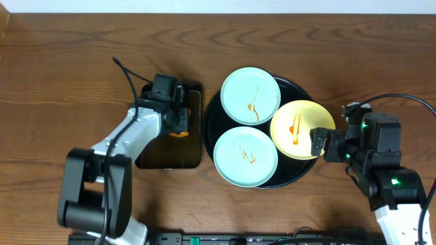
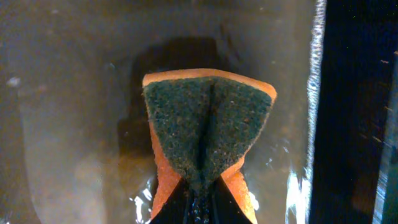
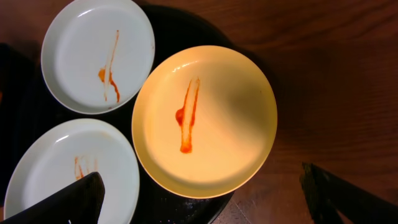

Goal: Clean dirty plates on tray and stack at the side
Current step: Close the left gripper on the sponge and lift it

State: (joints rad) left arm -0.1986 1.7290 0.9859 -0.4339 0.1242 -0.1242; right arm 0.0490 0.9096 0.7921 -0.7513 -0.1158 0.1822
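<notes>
Toward the left edge of the wooden surface (image 1: 68, 68), our left tool (image 1: 178, 122) hangs over the rectangular tray (image 1: 160, 160). It is clamped on an orange sponge (image 2: 208, 130) with a dark green scouring face, and the sponge folds along its middle under the pinch. The wet, glossy floor of that tray lies below the sponge; we cannot tell whether the two touch. Just right of it, near the middle of the surface, sits the round tray (image 1: 296, 178) with all three plates. The upper mint plate (image 1: 251, 95) lies on the side nearer the far edge and the lower mint plate (image 1: 245, 156) on the side nearer the near edge. The yellow plate (image 1: 300, 129) lies toward the right edge and reaches out past the rim. Each plate has an orange-brown sauce streak. Our right tool (image 1: 321, 144) is spread wide open, holding nothing. It is just beside the yellow plate's outer edge, with its fingers (image 3: 62, 202) dark at the bottom corners of the wrist view.
</notes>
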